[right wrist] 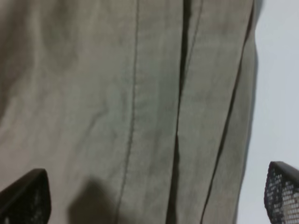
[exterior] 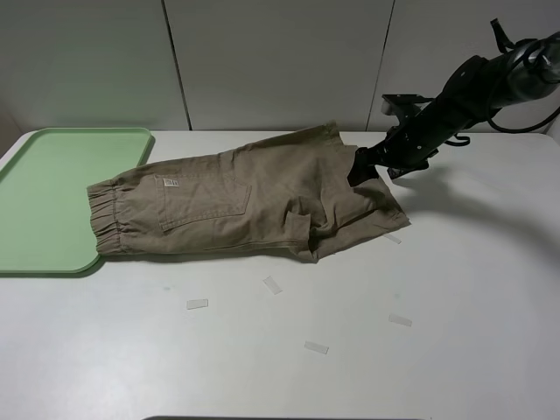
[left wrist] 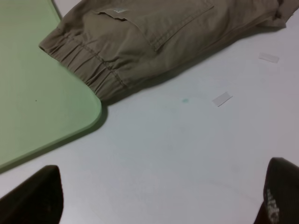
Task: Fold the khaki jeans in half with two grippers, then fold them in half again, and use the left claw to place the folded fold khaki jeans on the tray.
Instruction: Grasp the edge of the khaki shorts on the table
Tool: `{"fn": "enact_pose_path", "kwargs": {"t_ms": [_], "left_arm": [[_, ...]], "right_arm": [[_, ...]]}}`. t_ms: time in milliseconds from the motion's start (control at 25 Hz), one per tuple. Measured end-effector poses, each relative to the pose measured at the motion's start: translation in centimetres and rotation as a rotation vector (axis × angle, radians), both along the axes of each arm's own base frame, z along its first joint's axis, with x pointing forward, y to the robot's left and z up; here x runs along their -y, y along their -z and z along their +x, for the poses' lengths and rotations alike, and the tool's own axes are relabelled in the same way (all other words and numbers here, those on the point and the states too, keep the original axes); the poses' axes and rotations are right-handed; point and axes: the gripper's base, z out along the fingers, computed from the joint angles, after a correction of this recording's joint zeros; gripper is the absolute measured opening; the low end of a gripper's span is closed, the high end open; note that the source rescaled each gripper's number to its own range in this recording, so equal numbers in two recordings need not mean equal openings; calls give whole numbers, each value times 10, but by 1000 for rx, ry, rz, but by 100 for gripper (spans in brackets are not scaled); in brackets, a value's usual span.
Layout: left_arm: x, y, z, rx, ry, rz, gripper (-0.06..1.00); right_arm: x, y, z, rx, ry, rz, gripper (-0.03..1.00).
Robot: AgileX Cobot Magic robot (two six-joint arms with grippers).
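1. Tray [exterior: 44, 210], left of frame: the jeans [exterior: 245, 197] lie over its right edge.
2. Left gripper [left wrist: 159, 200]: jaws apart, empty, above the table [left wrist: 187, 154].
3. Jeans, centre: seemingly folded once, leg on leg; second fold and placing remain.
4. Right gripper [exterior: 363, 166], upper right: jaws apart over the leg hems [exterior: 376, 206].

1. Exterior high view: bright, even overhead light with no glare on the white tabletop [exterior: 262, 367]. The right arm [exterior: 464, 87] throws a broad soft shadow, and the khaki jeans [exterior: 236, 201] a narrow dark one along their near edge.
2. Left wrist view: well lit and slightly soft. The fingers [left wrist: 32, 198] of the left gripper [left wrist: 163, 186] appear dark and blurred.
3. Right wrist view: dimmer, with the close fabric unsharp. The fingers [right wrist: 25, 196] of the right gripper [right wrist: 154, 186] are out of focus.
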Motion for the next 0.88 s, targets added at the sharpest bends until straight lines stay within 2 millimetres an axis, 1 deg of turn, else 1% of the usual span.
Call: {"fn": "enact_pose_path", "kwargs": {"t_ms": [40,160,280,560,680,760,840,880], "left_arm": [[0,0,0,0,0,0,85],[0,0,0,0,0,0,85],[0,0,0,0,0,0,85],[0,0,0,0,0,0,85],[0,0,0,0,0,0,85],[0,0,0,0,0,0,85],[0,0,0,0,0,0,85],[0,0,0,0,0,0,85]], "right_arm": [[0,4,0,-7,-4,-3,99],[-1,6,1,-3,-4,-4,99],[-8,6,1,-2,-10,3,99],[-30,7,-4,-28,-24,53,99],[-44,7,-9,-61,-35,96,98],[-50,7,-10,-70,-42,107,94],[-52,8,-11,-74,-48,106,83],[-52,8,-12,-77,-52,103,76]]}}
